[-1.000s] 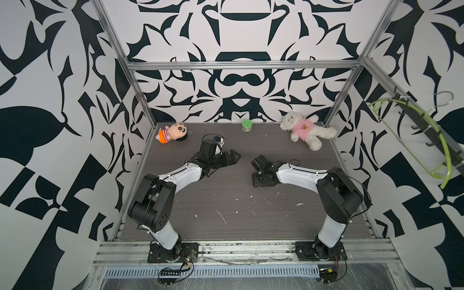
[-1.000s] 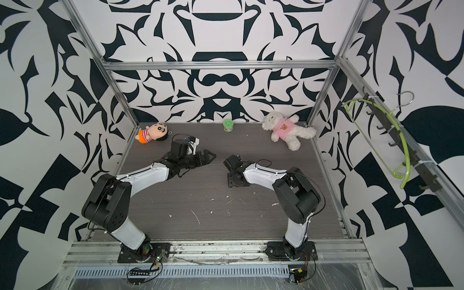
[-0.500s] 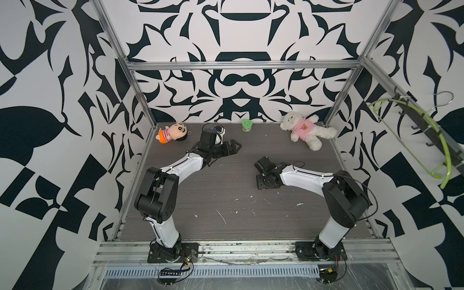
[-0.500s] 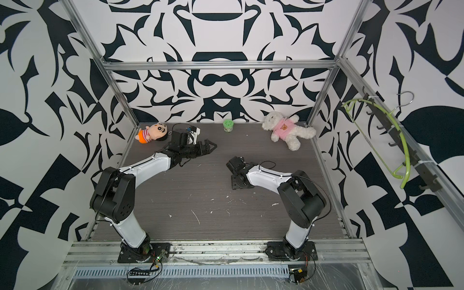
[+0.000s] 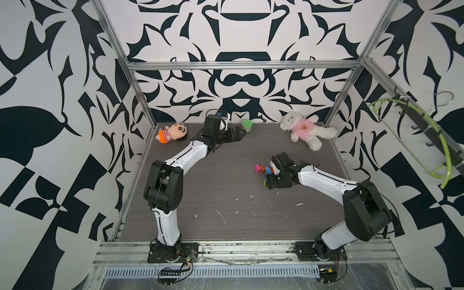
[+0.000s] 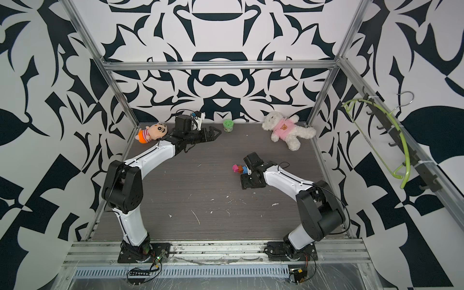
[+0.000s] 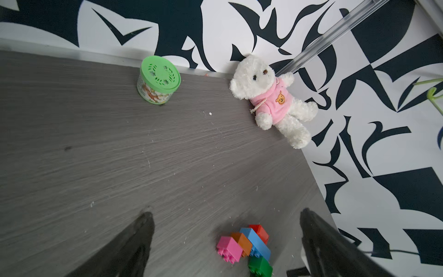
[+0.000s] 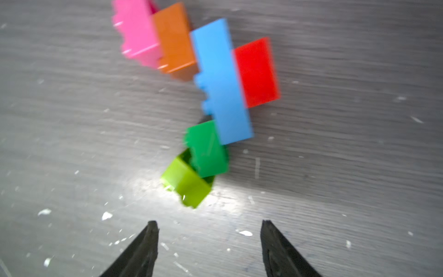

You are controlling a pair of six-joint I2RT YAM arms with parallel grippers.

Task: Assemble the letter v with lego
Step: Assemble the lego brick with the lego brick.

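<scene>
The lego letter v [image 8: 221, 81] lies flat on the grey table. One arm is the pink [image 8: 134, 31] and orange [image 8: 175, 40] bricks. The other is the dark green [image 8: 207, 148] and lime [image 8: 185, 185] bricks. The long blue and the red [image 8: 256, 72] brick form the corner. My right gripper [image 8: 209, 222] is open, just short of the lime end and touching nothing. In both top views the v [image 5: 262, 169] [image 6: 238, 168] shows beside that gripper [image 5: 270, 179] [image 6: 244, 182]. My left gripper [image 5: 239, 133] [image 6: 216, 132] [image 7: 226, 214] hangs open and empty near the back wall.
A green-lidded tin [image 5: 246, 124] stands at the back wall, close to the left fingertips. A white teddy in a pink top [image 5: 305, 130] lies back right, a small doll [image 5: 173, 131] back left. A green hanger [image 5: 426, 135] is on the right wall. White flecks dot the table.
The left arm has swung from the middle to the back wall. The right gripper has drawn back from the bricks and opened wider, uncovering the joined lego.
</scene>
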